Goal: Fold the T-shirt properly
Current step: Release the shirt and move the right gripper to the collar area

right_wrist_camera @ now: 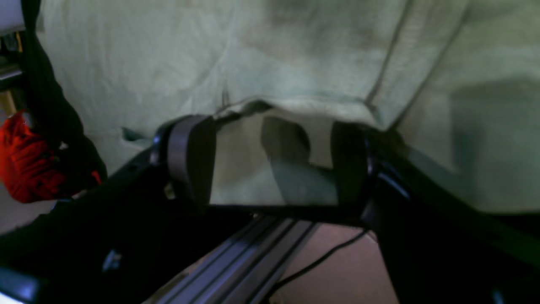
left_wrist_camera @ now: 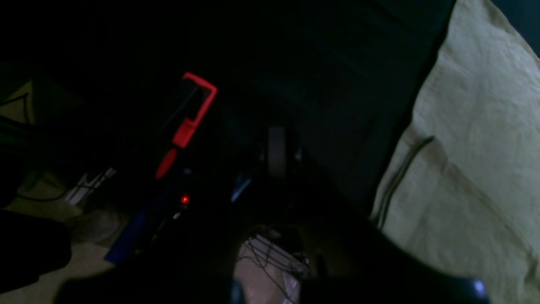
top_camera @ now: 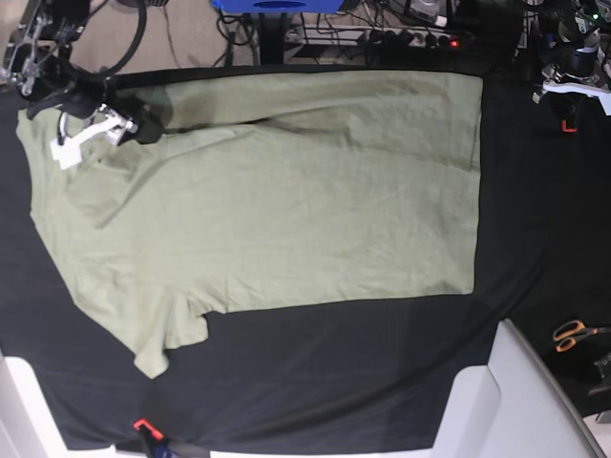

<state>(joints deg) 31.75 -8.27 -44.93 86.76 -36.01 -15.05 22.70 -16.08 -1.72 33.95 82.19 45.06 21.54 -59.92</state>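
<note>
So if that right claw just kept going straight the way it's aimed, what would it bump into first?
Most likely the T-shirt. In the wrist view the right gripper has its jaws apart, pointing at the pale green fabric, with a raised fold edge just beyond the fingertips. How close it is is hard to judge.

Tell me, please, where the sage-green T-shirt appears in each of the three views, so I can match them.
Left wrist: T-shirt fills the right edge, beside the black cloth.
Right wrist: T-shirt covers the upper picture, an edge between the right gripper fingers.
Base: T-shirt lies spread flat across the centre.
Shared landmark: the black cloth under the shirt.
</note>
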